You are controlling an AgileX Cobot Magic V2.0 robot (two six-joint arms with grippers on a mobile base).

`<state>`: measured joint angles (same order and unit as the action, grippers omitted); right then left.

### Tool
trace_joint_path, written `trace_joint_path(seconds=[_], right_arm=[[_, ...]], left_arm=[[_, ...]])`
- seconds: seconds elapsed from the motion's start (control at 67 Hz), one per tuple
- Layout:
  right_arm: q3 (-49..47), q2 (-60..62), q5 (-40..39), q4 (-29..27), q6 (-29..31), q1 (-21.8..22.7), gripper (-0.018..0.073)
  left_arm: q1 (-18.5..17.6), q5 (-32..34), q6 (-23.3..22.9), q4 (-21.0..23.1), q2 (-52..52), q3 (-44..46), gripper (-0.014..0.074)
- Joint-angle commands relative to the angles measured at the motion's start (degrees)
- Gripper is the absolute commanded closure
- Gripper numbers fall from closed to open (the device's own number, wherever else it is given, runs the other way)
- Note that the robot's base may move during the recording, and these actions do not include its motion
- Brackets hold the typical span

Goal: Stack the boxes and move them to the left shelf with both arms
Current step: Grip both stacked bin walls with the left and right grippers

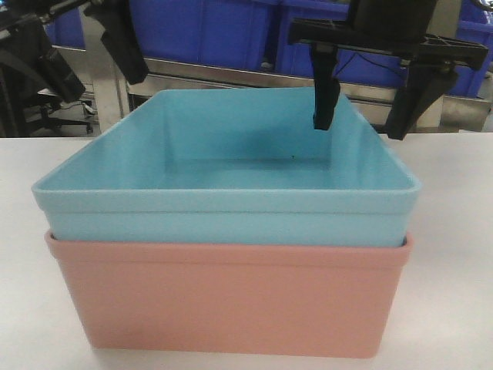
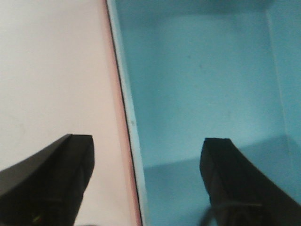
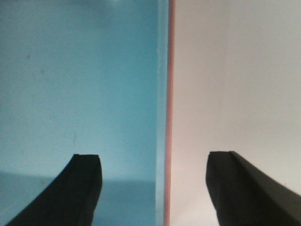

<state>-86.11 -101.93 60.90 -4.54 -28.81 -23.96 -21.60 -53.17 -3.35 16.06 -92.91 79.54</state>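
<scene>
A light turquoise box (image 1: pixel 231 208) sits nested inside a salmon pink box (image 1: pixel 231 301) on the white table. My left gripper (image 1: pixel 100 81) hangs open over the stack's far left wall. In the left wrist view the gripper (image 2: pixel 148 139) straddles the turquoise box (image 2: pixel 202 80) wall and the pink box rim (image 2: pixel 125 145) without touching them. My right gripper (image 1: pixel 360 127) is open over the far right wall, one finger inside the box and one outside. The right wrist view shows this gripper (image 3: pixel 154 154) astride the turquoise box (image 3: pixel 80 70) and the pink rim (image 3: pixel 171 94). The left shelf is out of view.
The white table (image 1: pixel 454 231) spreads to both sides of the stack. Behind it runs a steel rack bar (image 1: pixel 231 75) carrying dark blue bins (image 1: pixel 200 31). A steel post (image 1: pixel 108 77) stands at the back left.
</scene>
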Motion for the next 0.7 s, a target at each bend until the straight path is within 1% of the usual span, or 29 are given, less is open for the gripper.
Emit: trace_joint_path(seconds=[0.0, 0.075, 0.149, 0.224, 0.284, 0.373, 0.448, 0.582, 0.687], right_arm=[[-1.9, 3.3, -0.9, 0.9, -0.2, 0.0, -0.0002], [-1.9, 2.8, -0.8, 0.9, -0.2, 0.0, -0.0002], [-1.8, 1.9, -0.4, 0.9, -0.2, 0.0, -0.0002], [-0.9, 1.4, -1.0, 0.8, -0.2, -0.1, -0.0002], [0.5, 1.4, -1.7, 0.8, -0.2, -0.4, -0.0002], [2.7, 1.4, -1.9, 0.7, -0.2, -0.9, -0.0002], [4.9, 1.4, -3.1, 0.7, -0.2, -1.2, -0.0002], [7.4, 1.4, -4.5, 0.5, -0.2, -1.4, -0.0002], [7.4, 1.4, -3.9, 0.5, -0.2, -1.4, -0.0001]], left_arm=[[-0.6, -0.1, -4.4, -1.5, 0.3, 3.3, 0.0213], [-2.0, -1.0, -7.7, -5.0, -1.3, 4.2, 0.0213], [-4.1, -2.3, -11.2, -10.0, -2.6, 5.0, 0.0213], [-5.8, -3.8, -13.4, -13.6, -4.3, 6.1, 0.0213], [-6.7, -4.1, -13.5, -13.9, -5.3, 6.9, 0.0213], [-7.0, -4.5, -13.7, -12.2, -7.1, 7.8, 0.0213], [-7.0, -6.9, -13.7, -10.8, -8.7, 8.7, 0.0213], [-7.0, -11.8, -13.7, -10.8, -11.3, 10.1, 0.0213], [-7.0, -11.9, -13.7, -10.7, -12.4, 10.1, 0.0213]])
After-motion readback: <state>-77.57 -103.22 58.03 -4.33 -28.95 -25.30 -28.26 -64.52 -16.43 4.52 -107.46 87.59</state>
